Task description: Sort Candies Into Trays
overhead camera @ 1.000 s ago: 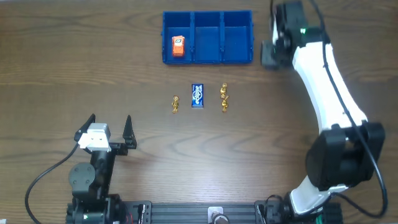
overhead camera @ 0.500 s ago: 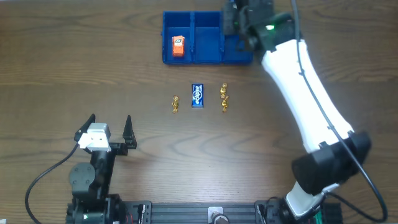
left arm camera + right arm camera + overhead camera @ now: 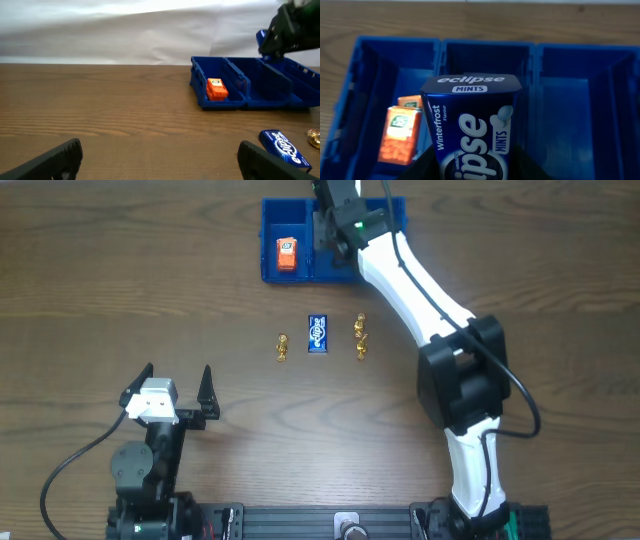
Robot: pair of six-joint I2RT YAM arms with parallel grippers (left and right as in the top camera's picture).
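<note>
- Mint box point(image 3: 470, 125): clamped in right gripper point(image 3: 335, 208); middle compartment of blue tray point(image 3: 485, 46) apparently just beneath it.
- Judged light, rigid, glossy-slick; best held across broad flat faces.
- Left gripper point(image 3: 178, 385): jaws apart, empty.

Right gripper point(image 3: 332, 208): position changed. One second ago it was just off the right end wall of the blue tray point(image 3: 270, 242), outside the tray. Half a second ago it was above the tray's right compartment. It is now above the tray's middle compartment.

Blue mint tin point(image 3: 472, 120): clamped upright in the right gripper, now hanging over the tray's middle compartment.

Right arm: swung leftward, its white link now crossing the tray's right end.
</note>
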